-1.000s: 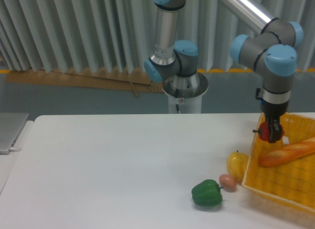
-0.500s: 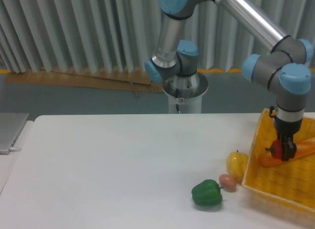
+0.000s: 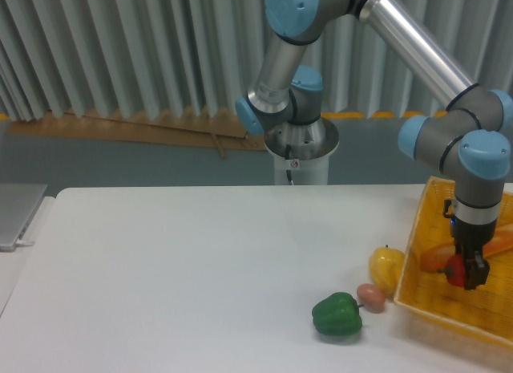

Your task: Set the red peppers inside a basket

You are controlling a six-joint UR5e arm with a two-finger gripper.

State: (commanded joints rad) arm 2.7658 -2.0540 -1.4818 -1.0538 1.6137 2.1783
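Observation:
The red pepper (image 3: pixel 456 269) is small and glossy, and it sits between the dark fingers of my gripper (image 3: pixel 468 273), which is shut on it. Pepper and gripper are low inside the yellow woven basket (image 3: pixel 437 302) at the right edge of the table, just in front of the bread loaf. The gripper's body hides part of the pepper.
A bread loaf (image 3: pixel 437 256) lies in the basket behind the gripper. Just left of the basket stand a yellow pepper (image 3: pixel 385 266), a small brown egg-like item (image 3: pixel 370 296) and a green bell pepper (image 3: pixel 337 314). The arm's base (image 3: pixel 300 148) is at the table's back.
My gripper has carried the red pepper rightward from above the basket's left rim and down into the basket, over the bread loaf to a spot in front of it.

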